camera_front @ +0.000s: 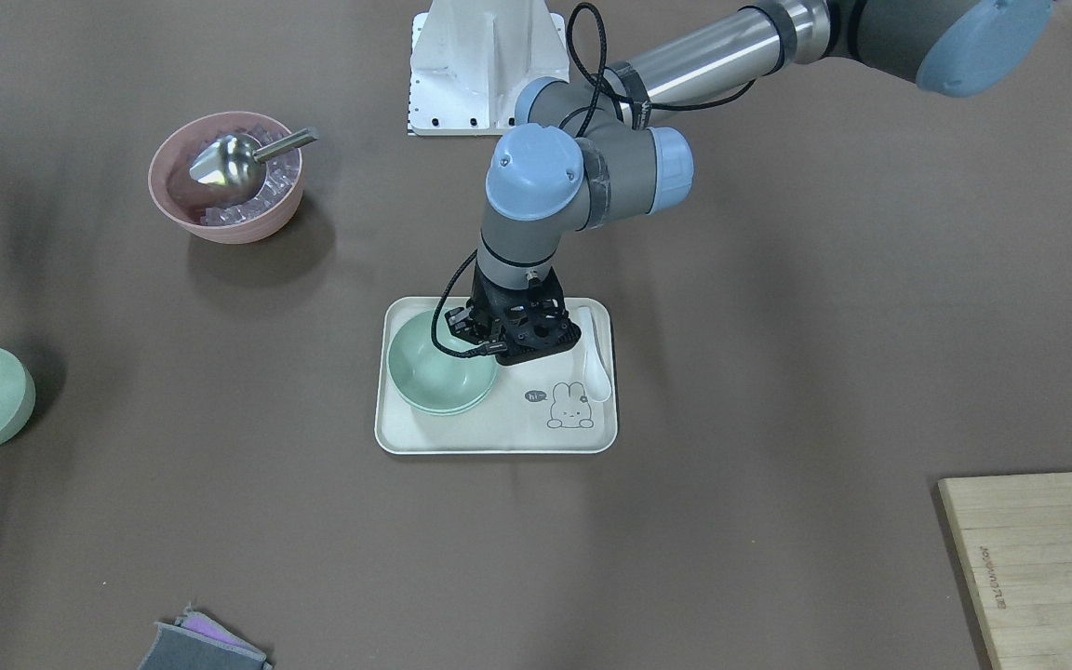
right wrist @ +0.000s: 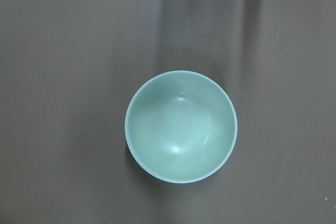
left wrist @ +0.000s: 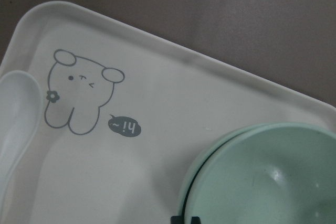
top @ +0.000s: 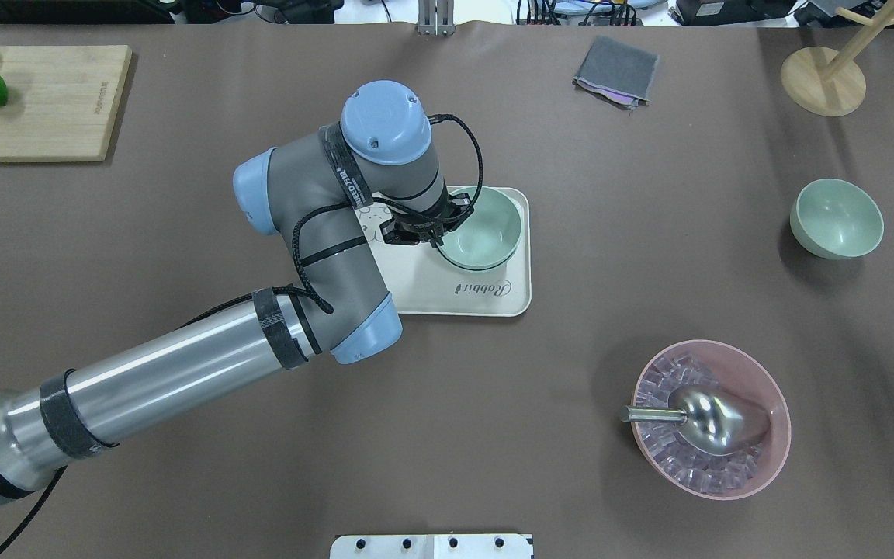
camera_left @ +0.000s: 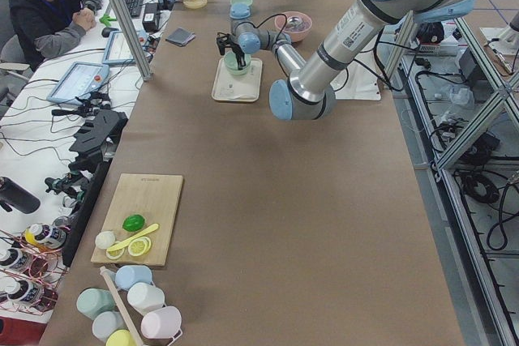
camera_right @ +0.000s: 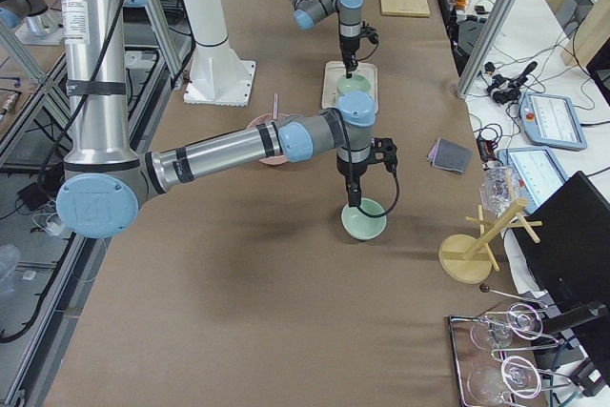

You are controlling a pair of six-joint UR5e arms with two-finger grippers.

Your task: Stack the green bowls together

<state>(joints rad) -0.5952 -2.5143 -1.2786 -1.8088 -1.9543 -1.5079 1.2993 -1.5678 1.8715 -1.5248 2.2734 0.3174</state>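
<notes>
Two green bowls sit nested on the white rabbit tray; the left wrist view shows both rims of this green stack. My left gripper stands at the stack's rim, its fingertips close together astride the upper bowl's edge, shut on it. A lone green bowl rests upright on the table far to the right and sits in the middle of the right wrist view. My right gripper hangs just above it in the exterior right view; I cannot tell whether it is open or shut.
A white spoon lies on the tray beside the stack. A pink bowl with ice and a metal scoop stands front right. A cutting board with fruit, a grey cloth and a wooden stand line the far edge.
</notes>
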